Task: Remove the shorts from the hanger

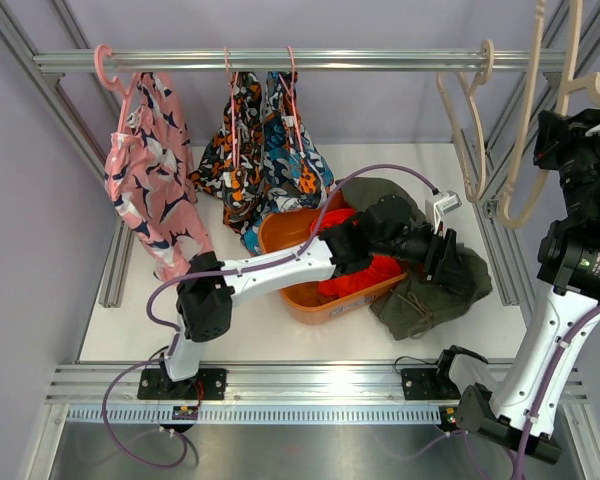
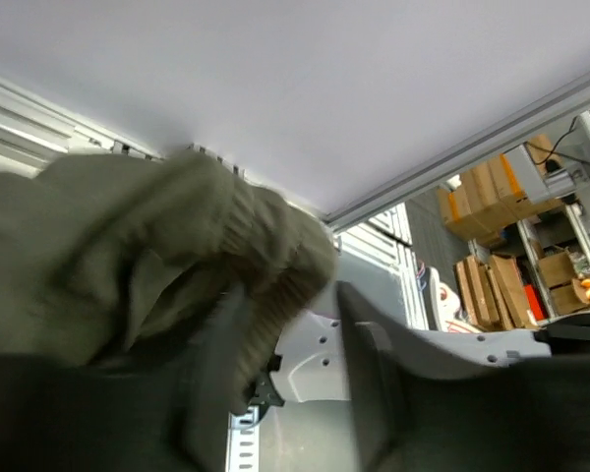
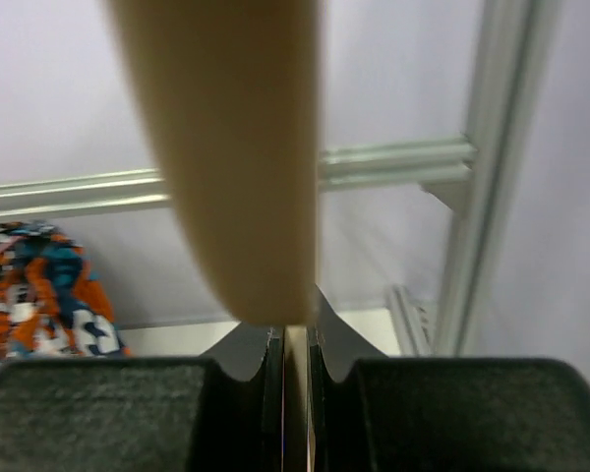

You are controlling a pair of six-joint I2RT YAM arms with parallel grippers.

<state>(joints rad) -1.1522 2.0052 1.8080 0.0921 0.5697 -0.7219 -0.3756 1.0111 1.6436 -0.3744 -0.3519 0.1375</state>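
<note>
Dark olive green shorts (image 1: 430, 295) lie heaped on the table right of an orange basket (image 1: 310, 300), which holds orange-red shorts (image 1: 365, 275). My left gripper (image 1: 456, 263) reaches over the basket onto the olive heap. In the left wrist view its jaws (image 2: 295, 383) stand apart, and the olive cloth (image 2: 128, 246) drapes over the left finger (image 2: 216, 374). Pink printed shorts (image 1: 150, 180) and two blue-orange printed shorts (image 1: 235, 160) (image 1: 292, 160) hang on pink hangers from the rail (image 1: 380, 60). My right gripper (image 1: 550, 138) (image 3: 295, 393) is shut on a bare beige hanger (image 1: 525, 150) (image 3: 236, 147).
Another bare beige hanger hangs on the rail at the right. Aluminium frame posts (image 1: 500, 250) edge both sides of the table. A printed pair (image 3: 34, 295) shows at the left of the right wrist view.
</note>
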